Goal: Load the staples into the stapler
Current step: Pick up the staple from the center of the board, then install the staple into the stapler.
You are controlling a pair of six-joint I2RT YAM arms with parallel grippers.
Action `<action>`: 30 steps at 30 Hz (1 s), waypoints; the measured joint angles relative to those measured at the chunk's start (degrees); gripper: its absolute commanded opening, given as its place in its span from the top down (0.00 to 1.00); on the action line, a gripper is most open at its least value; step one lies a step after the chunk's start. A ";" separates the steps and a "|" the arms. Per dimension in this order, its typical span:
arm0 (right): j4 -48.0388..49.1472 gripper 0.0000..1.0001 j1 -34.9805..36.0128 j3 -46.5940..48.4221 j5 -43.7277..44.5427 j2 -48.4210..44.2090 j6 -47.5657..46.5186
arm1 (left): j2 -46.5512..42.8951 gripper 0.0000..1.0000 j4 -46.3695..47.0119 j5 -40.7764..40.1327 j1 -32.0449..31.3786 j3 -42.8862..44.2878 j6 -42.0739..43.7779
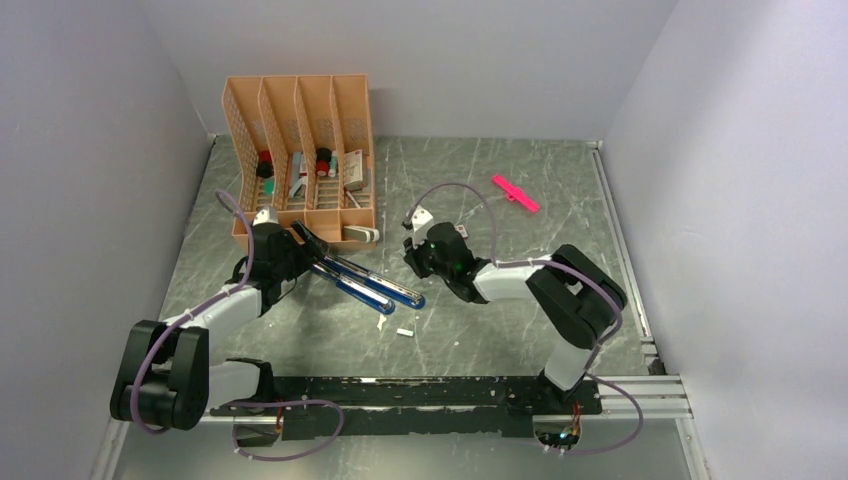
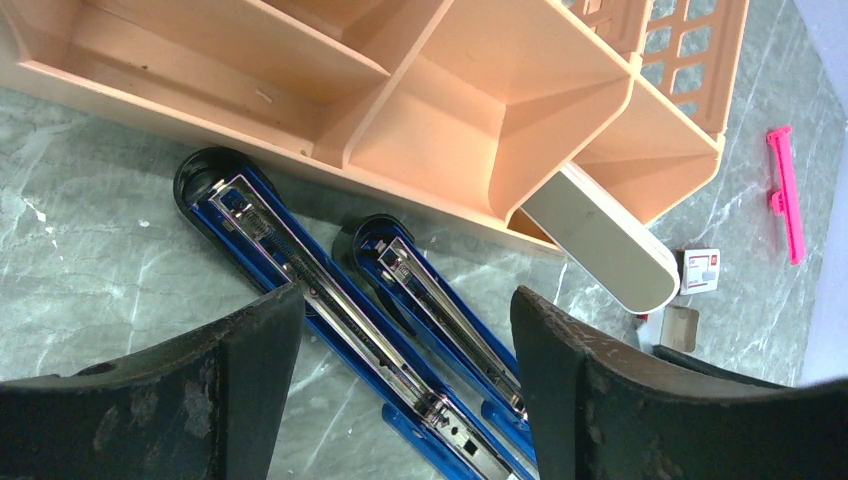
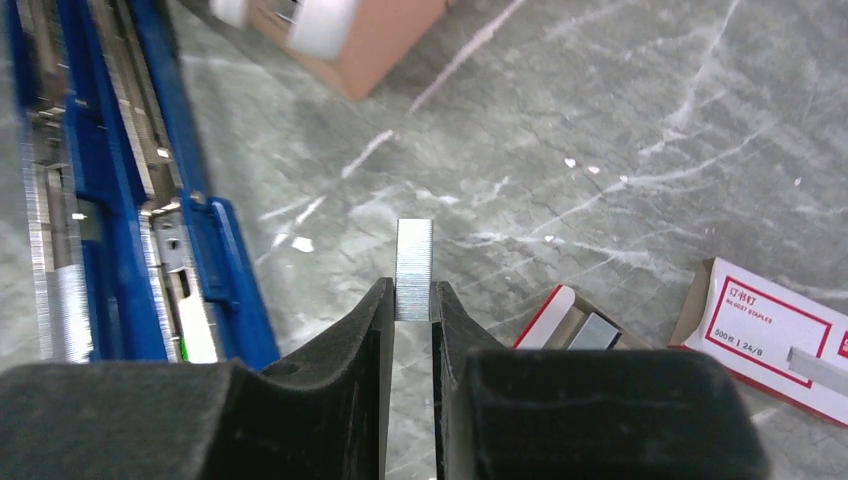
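Two blue staplers lie flat on the table, swung open, with both metal channels showing (image 2: pixel 330 300). My left gripper (image 2: pixel 405 385) hovers open over them near their hinge ends (image 1: pixel 308 243); nothing is between its fingers. My right gripper (image 3: pixel 413 300) is shut on a short silvery strip of staples (image 3: pixel 413 255), which sticks out past the fingertips above the table. It is to the right of the staplers' front ends (image 3: pixel 110 200). The red-and-white staples box (image 3: pixel 765 335) and its open tray (image 3: pixel 580 325) lie just right of that gripper (image 1: pixel 416 256).
An orange desk organizer (image 1: pixel 300 150) stands at the back left, a white block (image 2: pixel 600 240) poking out of its front. A pink plastic stick (image 1: pixel 515 193) lies at the back right. Small white scraps (image 1: pixel 404 331) lie near the staplers' tips.
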 measured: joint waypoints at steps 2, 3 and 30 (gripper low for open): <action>-1.07 1.00 0.15 0.02 -1.18 -2.03 0.00 | 0.00 0.20 0.00 0.00 0.00 0.00 0.04; -1.75 1.00 0.35 0.04 -1.68 -3.10 0.00 | 0.00 0.20 0.00 0.00 0.00 0.00 0.04; -18.62 1.00 8.22 7.02 -4.37 -5.44 -0.24 | -0.02 0.20 0.00 0.00 -0.07 0.00 0.07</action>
